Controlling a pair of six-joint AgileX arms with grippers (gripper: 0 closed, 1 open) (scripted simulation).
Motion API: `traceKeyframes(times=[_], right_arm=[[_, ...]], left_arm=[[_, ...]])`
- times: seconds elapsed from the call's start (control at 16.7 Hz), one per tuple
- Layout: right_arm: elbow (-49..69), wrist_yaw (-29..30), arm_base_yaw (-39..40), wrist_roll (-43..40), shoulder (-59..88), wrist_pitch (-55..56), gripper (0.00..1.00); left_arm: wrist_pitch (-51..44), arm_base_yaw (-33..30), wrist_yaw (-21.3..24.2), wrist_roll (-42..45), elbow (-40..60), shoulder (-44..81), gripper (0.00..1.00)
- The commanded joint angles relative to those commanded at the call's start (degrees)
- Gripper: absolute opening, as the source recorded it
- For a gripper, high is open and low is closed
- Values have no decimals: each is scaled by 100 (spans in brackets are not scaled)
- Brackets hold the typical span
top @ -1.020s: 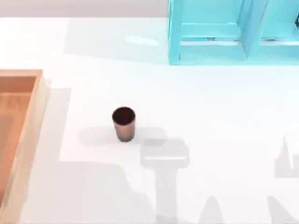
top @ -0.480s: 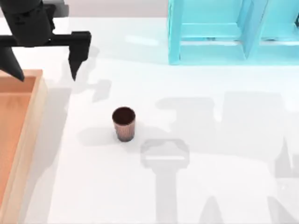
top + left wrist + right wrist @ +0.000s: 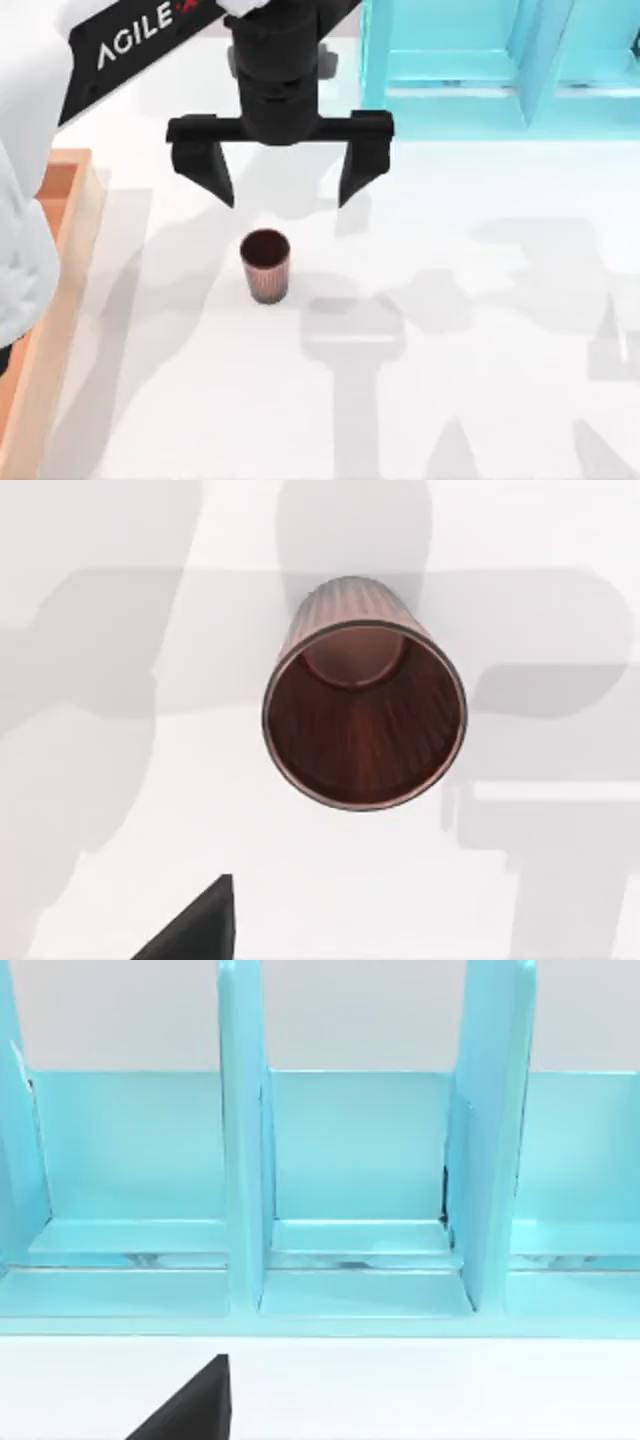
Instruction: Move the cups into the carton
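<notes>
Table, white, carries the carton at its left edge and a turquoise shelf frame at the back. Left gripper hangs released, fingers spread wide, just behind the upright ribbed brown cup standing mid-table, outside the carton. Descending off-centre could tip it. Left wrist view alone shows the cup's empty interior; right wrist view faces the shelf frame.

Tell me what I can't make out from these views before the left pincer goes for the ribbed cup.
- Carton: cut off by the top view's left edge and covered by the white left arm; its inside is hidden.
- Ribbed cup: part of its outer wall is hidden in the left wrist view by its own mouth.
- Turquoise shelf: cut off at the top view's upper edge.
</notes>
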Motion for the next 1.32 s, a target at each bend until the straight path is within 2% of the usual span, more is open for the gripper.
traceKeyframes(times=[0.36, 0.84, 1.2, 1.32], right_arm=[[0, 0, 0, 0, 0, 0, 100], [0, 0, 0, 0, 0, 0, 100], [0, 0, 0, 0, 0, 0, 100], [0, 0, 0, 0, 0, 0, 100]], left_arm=[[86, 14, 4, 10, -114, -12, 100], [2005, 14, 1, 15, -1890, 102, 100], [2202, 14, 1, 15, -2083, 119, 100], [2202, 14, 1, 15, -2083, 119, 85]])
